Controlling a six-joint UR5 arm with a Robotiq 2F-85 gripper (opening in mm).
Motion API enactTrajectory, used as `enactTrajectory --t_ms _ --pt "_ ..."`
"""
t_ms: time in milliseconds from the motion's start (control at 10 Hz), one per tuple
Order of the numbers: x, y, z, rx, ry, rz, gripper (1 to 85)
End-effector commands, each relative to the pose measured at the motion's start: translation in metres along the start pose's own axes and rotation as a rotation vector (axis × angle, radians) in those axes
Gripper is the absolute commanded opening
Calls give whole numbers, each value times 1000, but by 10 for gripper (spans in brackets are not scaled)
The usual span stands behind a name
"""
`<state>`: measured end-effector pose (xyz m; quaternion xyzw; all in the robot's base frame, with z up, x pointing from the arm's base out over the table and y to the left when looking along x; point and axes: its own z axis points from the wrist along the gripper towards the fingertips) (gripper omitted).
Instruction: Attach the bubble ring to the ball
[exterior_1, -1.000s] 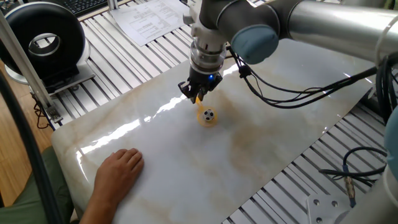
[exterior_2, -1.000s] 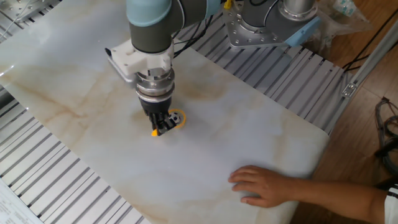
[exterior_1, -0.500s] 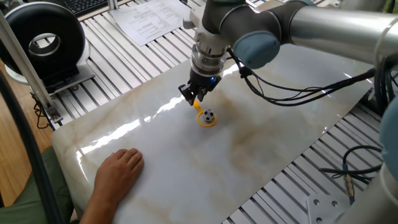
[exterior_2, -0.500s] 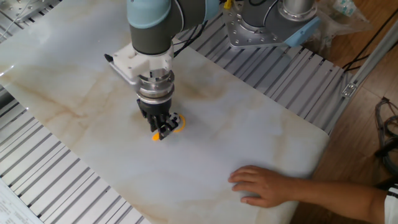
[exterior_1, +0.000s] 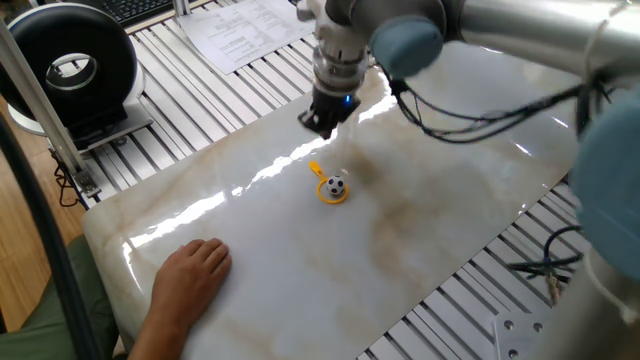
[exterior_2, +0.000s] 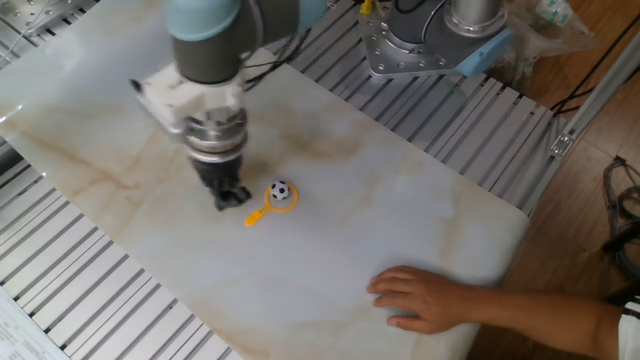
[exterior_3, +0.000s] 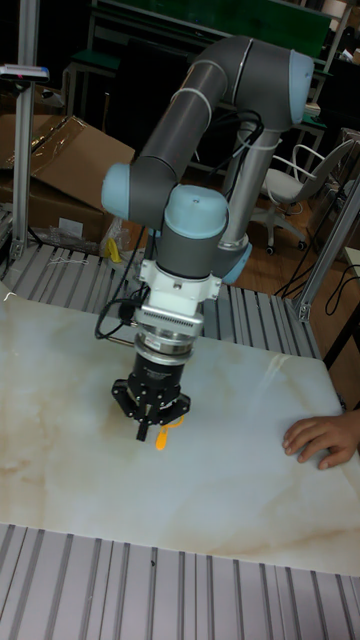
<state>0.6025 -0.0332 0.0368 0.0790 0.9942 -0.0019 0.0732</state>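
1. A marble-patterned table top (exterior_1: 420, 240) is seen laid over a ribbed metal frame; its pale surface carries tan veins and bright glare streaks.
2. The robot arm (exterior_3: 200, 110) is shown reaching down over the slab, grey with light-blue joint caps, with black cables trailing from its wrist.
3. A black round device with a central opening (exterior_1: 70, 62) is placed on the frame beyond the slab's corner, and printed sheets of paper (exterior_1: 240, 30) are laid on the ribs near it.
4. A person's hand (exterior_2: 425, 298) is rested flat on the slab near its edge, well apart from the task's things (the same hand appears at the right edge of the tall fixed view).
5. The gripper (exterior_2: 228, 194) is held above the slab, just beside the bubble ring and apart from it; nothing is seen between its fingers. The jaws are closed.
6. The bubble ring (exterior_1: 329, 187) is found lying flat on the slab, its orange hoop placed around the ball, its short handle pointed outward toward the gripper's side.
7. The ball (exterior_2: 281, 190), white with black patches, is seated inside the hoop on the slab.
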Motion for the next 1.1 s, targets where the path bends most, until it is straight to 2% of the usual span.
enactTrajectory --t_ms 0,100,200,300,400,500,700,1000 --pt "-34 -38 -25 4 37 38 13" --pt "-38 -66 -27 32 51 18 13" --pt "-39 -85 -26 50 59 3 13" --pt "-40 -84 -29 45 44 7 13" --pt "-34 -78 -35 38 51 38 13" --pt "-32 -89 -35 65 59 34 13" --pt "-32 -92 -32 33 68 31 13" --pt "-34 -87 -32 16 65 12 13"
